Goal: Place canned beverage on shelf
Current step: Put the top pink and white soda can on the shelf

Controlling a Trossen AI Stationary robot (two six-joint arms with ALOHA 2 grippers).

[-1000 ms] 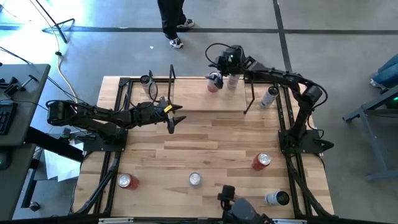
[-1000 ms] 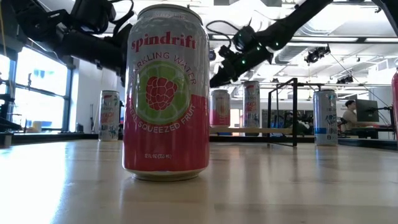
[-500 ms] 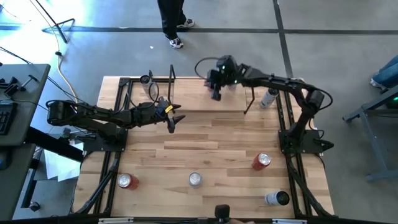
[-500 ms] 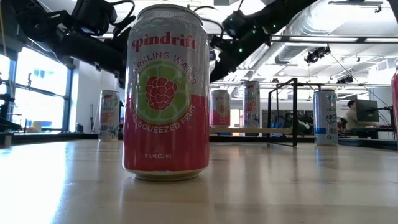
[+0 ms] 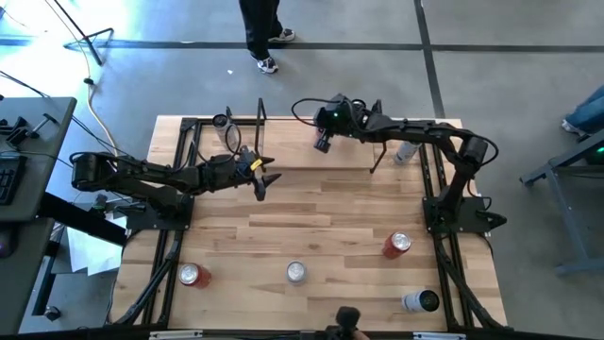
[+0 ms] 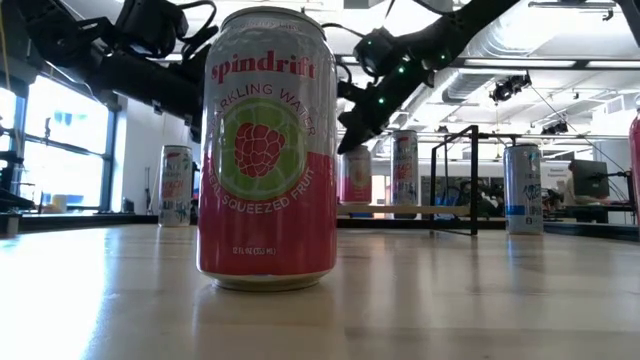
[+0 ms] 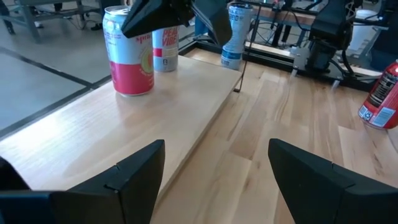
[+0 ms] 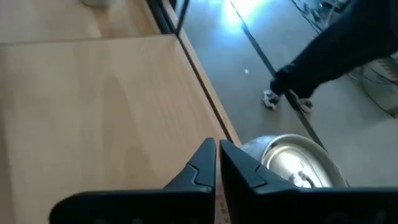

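Note:
The shelf (image 5: 302, 156) is a low light-wood board between black end frames at the table's far middle. A red and green can (image 7: 130, 51) and a second can (image 7: 165, 45) stand upright on their bases on the board (image 7: 124, 130). My right gripper (image 5: 323, 144) hangs shut just above the red can, whose silver top (image 8: 292, 163) shows beside my fingers (image 8: 217, 163). I see no touch there. My left gripper (image 5: 264, 184) waits open, level, near the shelf's left end, with nothing between its fingers (image 7: 140, 171).
Loose cans stand on the table: one at the far left (image 5: 222, 121), a white one right of the shelf (image 5: 408, 151), a red one at the right (image 5: 397, 245), and several along the near edge (image 5: 296, 272). A person's legs (image 5: 260, 33) show beyond the far edge.
My right gripper has shut and come down a little by the two cans on the shelf, moving slightly toward the near edge, and has tipped further down. Both cans stay upright on the board. My left arm has kept still.

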